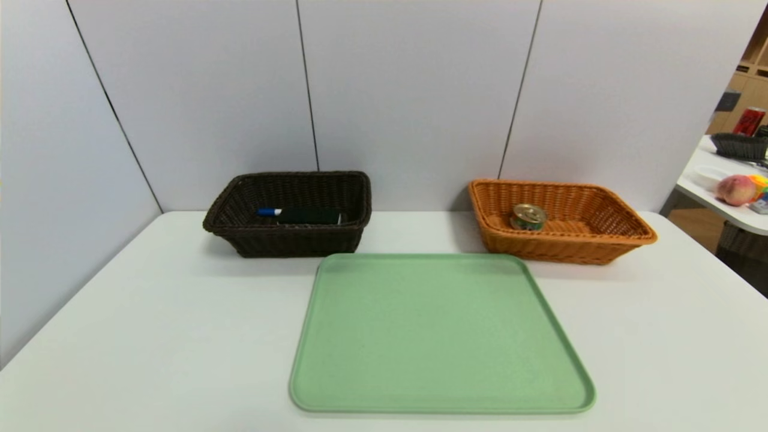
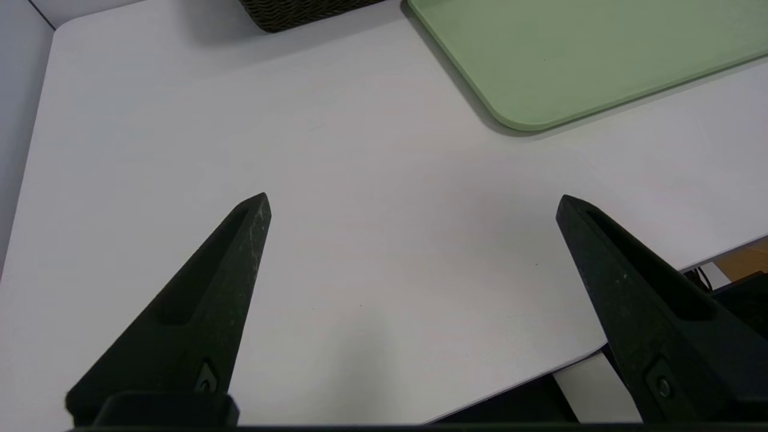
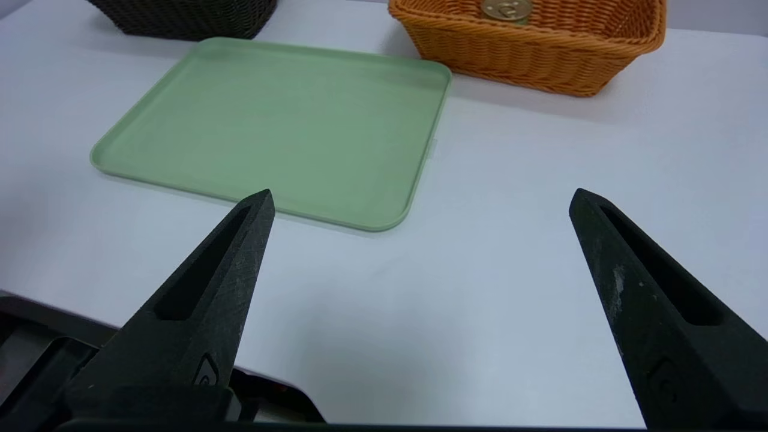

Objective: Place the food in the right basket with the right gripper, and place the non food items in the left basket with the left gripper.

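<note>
Nearest the head camera, a pale green tray (image 1: 442, 336) lies flat on the white table (image 1: 150, 336), its surface bare. Beyond its far right corner stands the orange-tan wicker basket (image 1: 624, 231), and inside it, toward the left end, rests the small tin can (image 1: 528, 216), upright, gold pull-tab lid facing up. Beyond the tray's far left corner stands the dark brown wicker basket (image 1: 234, 222); within it lie the marker (image 1: 269, 212), of which only the blue cap end shows, and the black-felted whiteboard eraser (image 1: 309, 215), just beside each other along the near wall. Both baskets sit close to the grey partition panels (image 1: 414, 90). Neither arm appears in the head view. In the left wrist view, the left gripper (image 2: 414, 201) hovers over bare table at the near left, fingers spread wide and holding nothing, with a tray corner and the dark basket's base farther off. In the right wrist view, the right gripper (image 3: 423, 201) hovers over the near right table edge, likewise spread wide and empty, facing the tray and the orange-tan basket. At far right, a side table (image 1: 714, 201) carries a peach (image 1: 736, 189) and a red can (image 1: 748, 121).
</note>
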Motion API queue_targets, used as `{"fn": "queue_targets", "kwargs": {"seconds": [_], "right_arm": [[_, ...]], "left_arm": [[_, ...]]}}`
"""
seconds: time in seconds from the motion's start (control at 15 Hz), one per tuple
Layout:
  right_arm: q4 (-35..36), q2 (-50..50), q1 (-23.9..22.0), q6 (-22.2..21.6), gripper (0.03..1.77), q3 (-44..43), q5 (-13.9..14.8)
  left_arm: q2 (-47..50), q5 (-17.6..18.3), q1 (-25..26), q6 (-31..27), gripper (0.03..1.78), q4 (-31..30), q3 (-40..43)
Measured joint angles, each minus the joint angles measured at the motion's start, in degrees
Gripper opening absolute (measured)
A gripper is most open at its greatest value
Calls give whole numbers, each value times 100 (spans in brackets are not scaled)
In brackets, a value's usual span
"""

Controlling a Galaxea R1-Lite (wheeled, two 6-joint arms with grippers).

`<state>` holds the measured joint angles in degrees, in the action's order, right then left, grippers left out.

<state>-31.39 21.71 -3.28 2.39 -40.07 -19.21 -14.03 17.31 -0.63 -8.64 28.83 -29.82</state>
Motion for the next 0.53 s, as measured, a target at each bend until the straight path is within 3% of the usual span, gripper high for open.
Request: {"fn": "queue_targets", "kwargs": {"seconds": [0.27, 0.53], "right_arm": [[-52, -358, 304, -5, 169, 344, 0], [28, -733, 295, -11, 169, 684, -7]], "left_arm": [[185, 7, 1, -1, 169, 74, 138], [384, 5, 20, -11, 169, 129, 229]]}}
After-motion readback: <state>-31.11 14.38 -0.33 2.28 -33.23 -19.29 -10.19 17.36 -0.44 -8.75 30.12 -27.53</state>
